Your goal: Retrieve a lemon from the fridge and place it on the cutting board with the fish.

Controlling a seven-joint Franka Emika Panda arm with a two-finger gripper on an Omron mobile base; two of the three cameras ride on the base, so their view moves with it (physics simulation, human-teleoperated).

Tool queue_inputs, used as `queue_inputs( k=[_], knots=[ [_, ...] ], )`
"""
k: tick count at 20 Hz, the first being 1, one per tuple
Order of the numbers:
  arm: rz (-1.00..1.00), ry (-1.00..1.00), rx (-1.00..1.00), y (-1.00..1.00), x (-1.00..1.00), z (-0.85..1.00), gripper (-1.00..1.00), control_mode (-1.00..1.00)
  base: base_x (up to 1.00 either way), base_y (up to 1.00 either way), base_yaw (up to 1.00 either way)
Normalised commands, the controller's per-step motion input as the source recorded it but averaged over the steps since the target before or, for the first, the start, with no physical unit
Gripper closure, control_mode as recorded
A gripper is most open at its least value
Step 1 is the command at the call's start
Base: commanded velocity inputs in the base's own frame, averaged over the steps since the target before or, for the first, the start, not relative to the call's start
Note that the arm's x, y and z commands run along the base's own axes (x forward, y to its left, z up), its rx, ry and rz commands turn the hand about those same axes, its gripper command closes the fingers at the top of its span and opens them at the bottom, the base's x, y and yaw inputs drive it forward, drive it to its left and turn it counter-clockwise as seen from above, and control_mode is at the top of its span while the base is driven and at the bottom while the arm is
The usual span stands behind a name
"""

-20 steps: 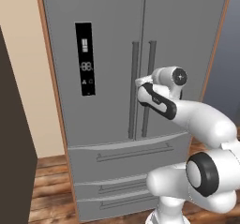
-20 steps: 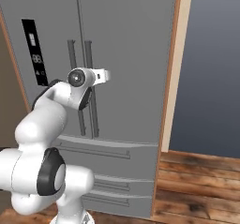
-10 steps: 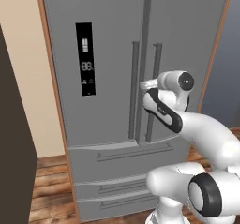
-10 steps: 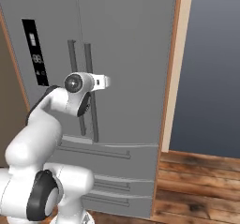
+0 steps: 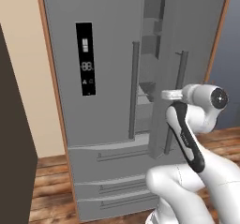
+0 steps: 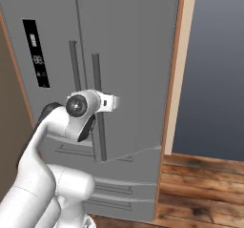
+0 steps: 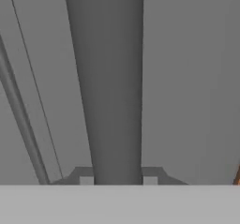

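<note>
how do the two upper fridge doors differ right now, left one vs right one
The left door sits shut and flush, while the right door is swung ajar, showing shelves through the gap. The left door carries the black display panel; the right door has none. The gripper is at the right door's handle, while the left handle is untouched. Both are grey with long vertical bar handles.

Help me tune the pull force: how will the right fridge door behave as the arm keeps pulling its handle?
The right door stands ajar, so it probably swings stiffly about its outer edge rather than flexing. It is tall, so likely heavy. The handle is a smooth bar; the tool might slide along it.
</note>
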Motion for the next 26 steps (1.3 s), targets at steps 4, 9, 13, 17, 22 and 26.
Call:
queue_inputs(
  k=[4, 9, 13, 17, 22, 26],
  knots=[
    [-0.01, 0.14, 0.27, -0.96, -1.00, 0.47, 1.00, -1.00, 0.00, 0.00, 0.00],
    [-0.02, 0.21, 0.33, -0.96, -0.96, 0.44, 1.00, -1.00, 0.00, 0.00, 0.00],
    [-0.03, 0.24, 0.35, -0.99, -0.78, 0.30, 1.00, -1.00, 0.00, 0.00, 0.00],
    [-0.05, 0.11, 0.26, -0.78, -0.93, 0.06, 1.00, -1.00, 0.00, 0.00, 0.00],
    [-0.07, 0.00, 0.04, -0.24, -0.92, 0.00, -1.00, -1.00, 0.00, 0.00, 0.00],
    [-0.02, 0.00, -0.10, 0.26, -0.52, 0.24, -1.00, -1.00, 0.00, 0.00, 0.00]
  ],
)
